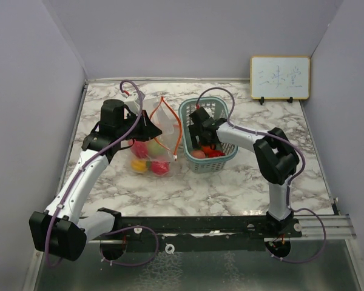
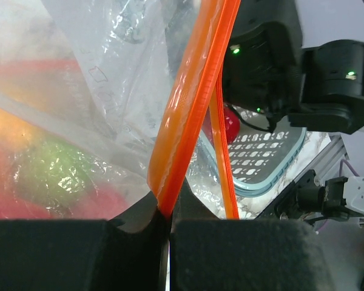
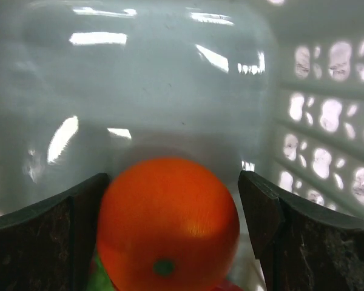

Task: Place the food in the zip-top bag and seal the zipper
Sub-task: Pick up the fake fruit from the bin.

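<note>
Clear crinkly plastic zip-top bag [image 1: 161, 121] lies just left of the teal mesh basket [image 1: 183, 118]. It holds four glossy toy fruits [image 1: 160, 167], and at least two more sit in the basket.

In the left wrist view, the left gripper [image 2: 170, 221] is pinched shut on the single red-orange zipper strip [image 2: 191, 109], which looks thin, limp and slippery.

In the right wrist view, the right gripper [image 3: 173, 182] gapes wide around one orange ball [image 3: 168, 224] and grips nothing. The ball looks light, hard and prone to roll, so take it across the middle.

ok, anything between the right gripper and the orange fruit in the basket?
Nothing visible. The right gripper is open inside the teal basket, with one finger on each side of the orange toy fruit and nothing else in the gap. Whether the fingers already touch the fruit cannot be told.
</note>
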{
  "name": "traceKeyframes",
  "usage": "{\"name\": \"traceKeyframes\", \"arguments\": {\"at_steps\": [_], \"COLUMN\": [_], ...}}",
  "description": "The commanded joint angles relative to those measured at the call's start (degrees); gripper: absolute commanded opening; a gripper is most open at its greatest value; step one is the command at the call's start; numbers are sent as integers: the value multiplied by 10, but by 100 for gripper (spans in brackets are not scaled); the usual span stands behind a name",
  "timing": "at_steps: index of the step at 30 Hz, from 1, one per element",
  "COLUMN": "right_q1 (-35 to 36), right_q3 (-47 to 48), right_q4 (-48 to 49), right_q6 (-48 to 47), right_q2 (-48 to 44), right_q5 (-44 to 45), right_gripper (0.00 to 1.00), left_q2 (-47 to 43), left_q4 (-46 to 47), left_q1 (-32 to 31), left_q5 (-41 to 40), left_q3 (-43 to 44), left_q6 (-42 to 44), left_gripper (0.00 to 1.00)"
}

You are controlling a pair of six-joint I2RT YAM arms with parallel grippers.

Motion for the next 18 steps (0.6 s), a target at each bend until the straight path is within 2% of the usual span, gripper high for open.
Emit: {"name": "traceKeyframes", "arguments": {"at_steps": [1, 4, 7, 8, 11, 13, 14, 16, 18], "right_q1": [3, 3, 3, 3, 3, 3, 3, 3, 3], "right_q3": [-24, -33, -27, -25, -15, -7, -6, -3, -1], "right_q4": [-40, -24, -24, -24, -32, -42, -44, -50, -47], "right_q6": [-5, -16, -21, -24, -30, -34, -37, -39, -39], "right_q2": [16, -5, -18, -23, -41, -52, -57, -68, -86], "right_q5": [0, -4, -11, -15, -17, -17, -19, -23, -32], "right_gripper": [90, 85, 62, 59, 58, 51, 43, 19, 7], "left_q2": [-13, -11, -8, -8, -9, -12, -12, -15, -14], "left_q4": [-7, -2, 4, 5, 4, 4, 4, 5, 5], "left_q1": [1, 1, 1, 2, 1, 1, 1, 1, 1], "left_q5": [-3, 1, 6, 7, 6, 5, 4, 3, 3], "left_q3": [5, 2, -1, -2, -2, -3, -3, -3, -4], "left_q6": [14, 12, 8, 7, 7, 7, 7, 8, 7], "left_gripper": [0, 0, 0, 0, 0, 0, 0, 0, 0]}}
